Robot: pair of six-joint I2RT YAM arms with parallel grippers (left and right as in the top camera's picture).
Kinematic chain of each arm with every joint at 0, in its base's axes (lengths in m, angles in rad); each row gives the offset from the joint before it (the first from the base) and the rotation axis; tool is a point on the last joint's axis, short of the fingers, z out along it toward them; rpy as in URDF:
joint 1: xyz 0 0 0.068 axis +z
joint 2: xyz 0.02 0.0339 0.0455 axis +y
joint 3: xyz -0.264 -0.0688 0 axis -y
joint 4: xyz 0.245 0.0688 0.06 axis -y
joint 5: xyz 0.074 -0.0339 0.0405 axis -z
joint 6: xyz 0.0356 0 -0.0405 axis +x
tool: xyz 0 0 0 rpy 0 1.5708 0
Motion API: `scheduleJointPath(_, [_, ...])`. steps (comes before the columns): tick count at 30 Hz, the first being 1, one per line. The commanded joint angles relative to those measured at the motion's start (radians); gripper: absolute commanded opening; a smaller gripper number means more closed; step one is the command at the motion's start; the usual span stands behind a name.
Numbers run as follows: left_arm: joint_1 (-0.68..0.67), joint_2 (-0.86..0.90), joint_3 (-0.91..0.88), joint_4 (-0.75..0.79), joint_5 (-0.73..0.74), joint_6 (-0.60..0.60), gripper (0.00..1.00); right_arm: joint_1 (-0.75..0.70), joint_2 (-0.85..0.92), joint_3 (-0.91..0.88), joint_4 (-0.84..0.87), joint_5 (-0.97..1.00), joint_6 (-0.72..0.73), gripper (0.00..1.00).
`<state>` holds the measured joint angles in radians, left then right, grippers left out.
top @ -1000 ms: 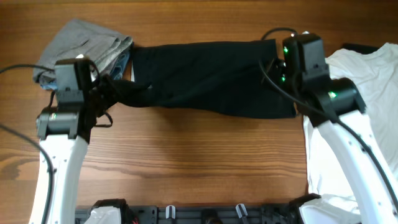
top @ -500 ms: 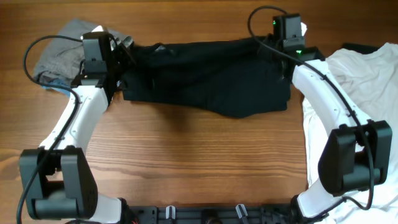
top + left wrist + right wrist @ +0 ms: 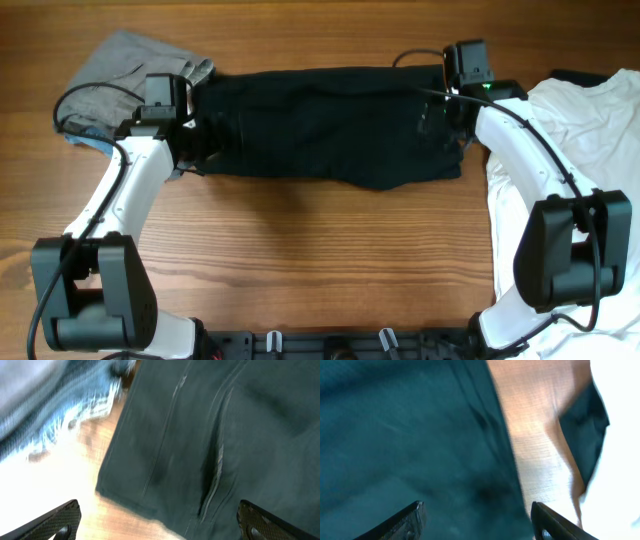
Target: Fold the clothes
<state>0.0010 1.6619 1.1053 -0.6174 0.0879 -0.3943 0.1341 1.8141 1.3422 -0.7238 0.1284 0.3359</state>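
Observation:
The clothes' large black piece [image 3: 330, 125] lies folded in a long band across the far middle of the table. My left gripper [image 3: 205, 140] hovers open over its left end; in the left wrist view the gripper [image 3: 157, 525] has wide-apart fingers [image 3: 57, 520] over the black hem [image 3: 200, 460] and bare wood. My right gripper [image 3: 440, 125] stands open over the right end. In the right wrist view that gripper [image 3: 479, 522] holds nothing, with black fabric [image 3: 410, 435] below it.
A white T-shirt [image 3: 580, 180] is spread at the right, close to the black piece's right edge. A grey garment [image 3: 120, 70] and frayed blue denim [image 3: 60, 410] lie bunched at the far left. Bare wood [image 3: 320, 260] fills the near middle.
Both grippers have opened and let go of the black fabric, which now lies flat. Both arms have come down toward the table.

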Motion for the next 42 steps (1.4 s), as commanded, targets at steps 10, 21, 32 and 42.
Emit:
scheduleJointPath(10, [-0.037,0.006,0.004,-0.154,0.117,0.119,1.0,-0.248,0.062,-0.099,-0.103,-0.523,-0.222,0.64])
scheduleJointPath(21, [-0.056,0.006,0.004,-0.183,0.126,0.126,1.0,-0.3,-0.252,-0.11,-0.138,-0.315,-0.147,0.78])
scheduleJointPath(32, [-0.19,0.006,0.004,-0.151,0.117,0.129,1.0,-0.246,0.008,-0.11,0.39,-0.444,-0.149,0.78])
scheduleJointPath(42, [-0.19,0.006,0.004,-0.148,0.117,0.129,1.0,-0.229,0.211,-0.11,0.683,-0.615,-0.15,0.38])
